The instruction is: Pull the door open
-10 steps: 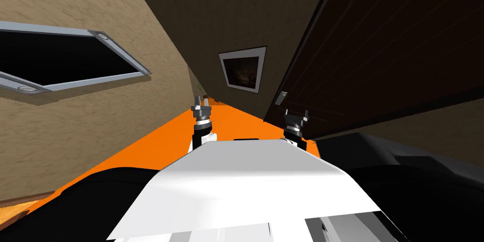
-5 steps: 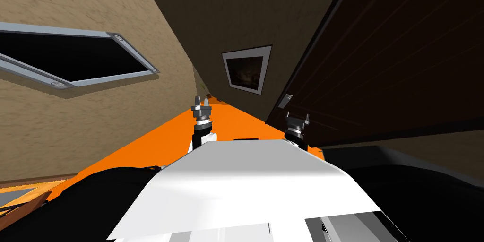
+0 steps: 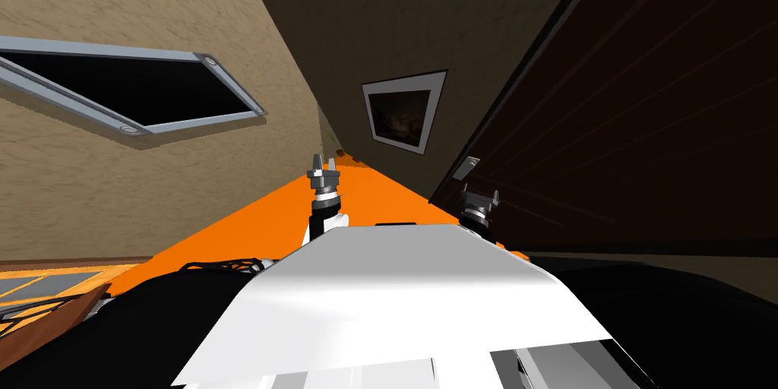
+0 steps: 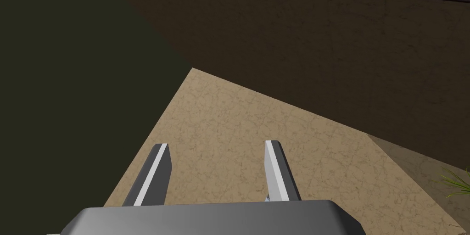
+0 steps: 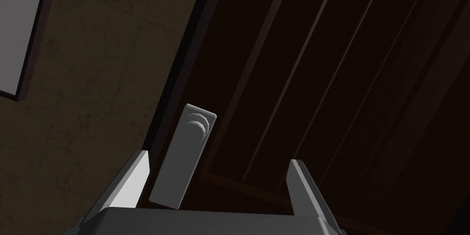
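1. Change since the earlier frames: the whole head view has shifted, so the move is the robot's own. The window (image 3: 137,96) and the picture frame (image 3: 403,111) sit further across, and the door (image 3: 646,103) takes up more of the right side.
2. Door: dark brown, panelled, on the robot's right above the orange floor (image 3: 365,194). It appears shut, with its edge against the dark wall.
3. Handle plate (image 3: 470,167): a light grey strip close to the door's near edge, just ahead of the right gripper (image 3: 480,196).
4. Right gripper (image 5: 216,159), wrist view: the fingers are spread and grasp nothing. The handle plate (image 5: 183,156) shows between them, nearer one finger than the other. Whether it touches that finger cannot be told.
5. Left gripper (image 3: 324,160): held forward over the floor, well apart from the door. Its fingers are likewise spread and empty in the left wrist view (image 4: 217,146).
6. Handling (judgement): the door (image 5: 344,85) is rigid and probably heavy, and it should swing in an arc about its far edge.
7. Grip (judgement): take hold at the handle, where leverage is greatest. The plate looks flat and smooth, so thin fingers may slip. A rounded, knob-like part can be made out near its upper end.
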